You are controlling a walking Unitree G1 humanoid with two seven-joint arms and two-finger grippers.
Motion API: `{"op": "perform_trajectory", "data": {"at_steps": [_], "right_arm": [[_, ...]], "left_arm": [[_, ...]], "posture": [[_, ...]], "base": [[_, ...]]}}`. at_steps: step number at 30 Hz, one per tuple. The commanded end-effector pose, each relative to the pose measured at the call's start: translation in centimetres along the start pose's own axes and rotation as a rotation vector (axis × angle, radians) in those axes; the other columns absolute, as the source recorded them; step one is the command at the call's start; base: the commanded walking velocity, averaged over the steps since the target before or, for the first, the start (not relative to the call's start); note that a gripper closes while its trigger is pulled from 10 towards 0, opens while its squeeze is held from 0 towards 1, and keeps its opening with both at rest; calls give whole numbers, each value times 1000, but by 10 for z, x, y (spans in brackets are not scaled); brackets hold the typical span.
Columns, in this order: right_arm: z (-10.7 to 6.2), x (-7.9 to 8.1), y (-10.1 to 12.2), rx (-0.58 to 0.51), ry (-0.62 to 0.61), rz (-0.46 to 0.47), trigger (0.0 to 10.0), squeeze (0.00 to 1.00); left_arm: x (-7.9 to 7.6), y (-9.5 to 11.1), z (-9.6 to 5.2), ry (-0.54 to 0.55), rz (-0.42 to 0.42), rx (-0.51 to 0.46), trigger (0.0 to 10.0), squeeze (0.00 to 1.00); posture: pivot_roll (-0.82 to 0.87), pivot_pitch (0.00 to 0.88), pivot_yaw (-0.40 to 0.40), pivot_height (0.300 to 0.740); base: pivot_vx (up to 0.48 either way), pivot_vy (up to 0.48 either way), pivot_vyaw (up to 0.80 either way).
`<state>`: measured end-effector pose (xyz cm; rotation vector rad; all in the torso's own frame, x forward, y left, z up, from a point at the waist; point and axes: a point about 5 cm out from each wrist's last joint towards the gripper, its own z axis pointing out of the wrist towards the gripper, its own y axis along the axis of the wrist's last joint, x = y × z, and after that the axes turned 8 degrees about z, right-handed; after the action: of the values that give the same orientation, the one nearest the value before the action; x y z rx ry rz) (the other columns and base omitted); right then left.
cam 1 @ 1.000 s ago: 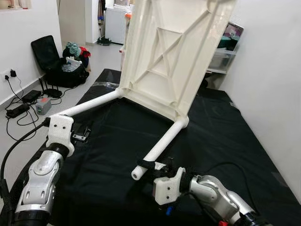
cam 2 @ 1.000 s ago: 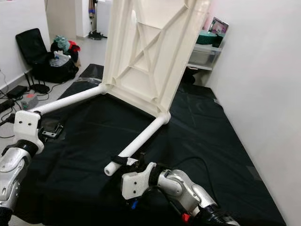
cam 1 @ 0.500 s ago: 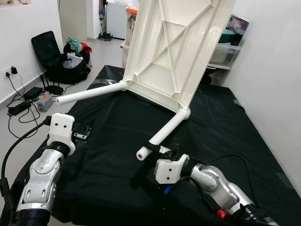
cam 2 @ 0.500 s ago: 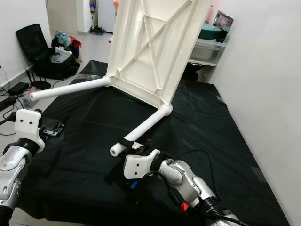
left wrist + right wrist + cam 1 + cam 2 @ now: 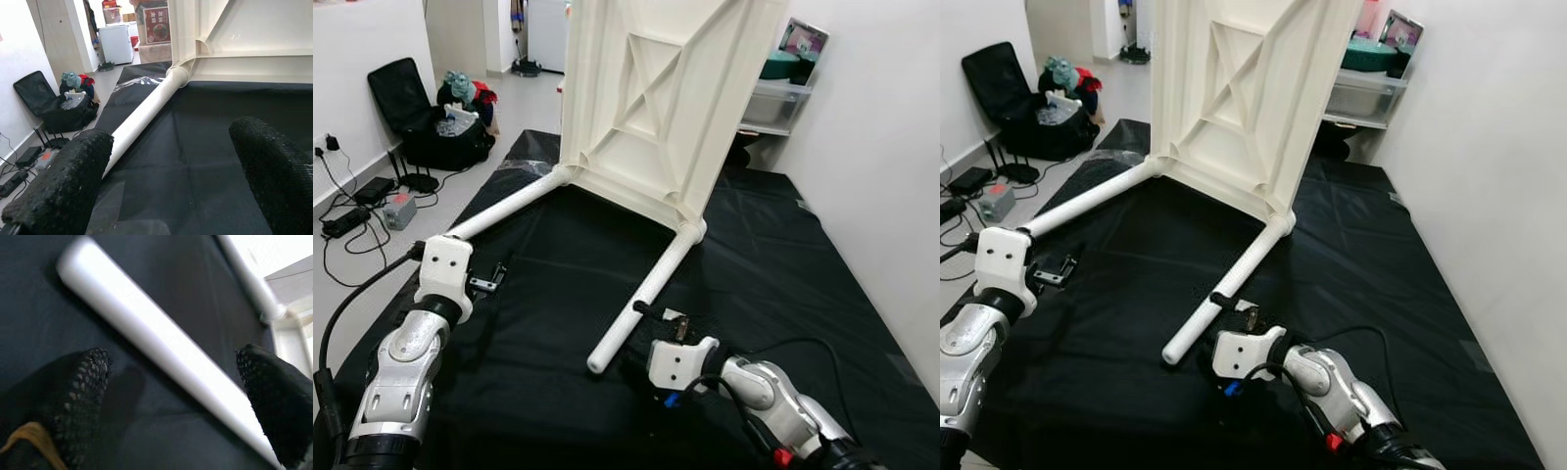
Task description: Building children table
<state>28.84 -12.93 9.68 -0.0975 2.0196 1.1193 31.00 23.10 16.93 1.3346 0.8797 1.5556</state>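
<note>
Straddling the near table leg, right gripper fingers spread wide, gripping nothing. Left gripper also wide open, empty, beside far leg. Cream tabletop stands tilted on black mat.

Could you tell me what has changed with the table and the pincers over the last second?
The right pincer has let go of the near leg, whose free end was lifted half a second ago and now rests on the black sheet. The left pincer stays open beside the far leg; the tabletop remains upright.
</note>
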Motion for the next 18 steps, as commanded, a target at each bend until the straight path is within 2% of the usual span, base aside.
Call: {"op": "perform_trajectory", "data": {"at_steps": [1, 5, 11, 15, 18], "right_arm": [[-6, -1, -5, 10, 3, 11, 10000, 1000], [-11, 2, -12, 46, 28, 7, 10000, 1000], [-14, -3, -14, 58, 3, 13, 10000, 1000], [-17, -23, -18, 114, -114, -10, 10000, 1000], [-23, -46, -18, 146, -265, 12, 10000, 1000]], "left_arm": [[-4, -1, 0, -16, 6, -1, 10000, 0], [-5, -1, 1, -19, 6, -1, 10000, 0], [-6, -1, 2, -25, 7, -1, 10000, 0], [-7, -1, 2, -30, 9, -1, 10000, 0], [-10, -3, 1, -29, 9, 9, 10000, 0]], "posture": [[110, 0, -147, 740], [105, 0, -140, 740], [101, 0, -138, 740], [95, 0, -140, 740], [94, 0, -141, 740]], "base": [[0, 0, 0], [0, 0, 0], [0, 0, 0], [0, 0, 0], [0, 0, 0]]}}
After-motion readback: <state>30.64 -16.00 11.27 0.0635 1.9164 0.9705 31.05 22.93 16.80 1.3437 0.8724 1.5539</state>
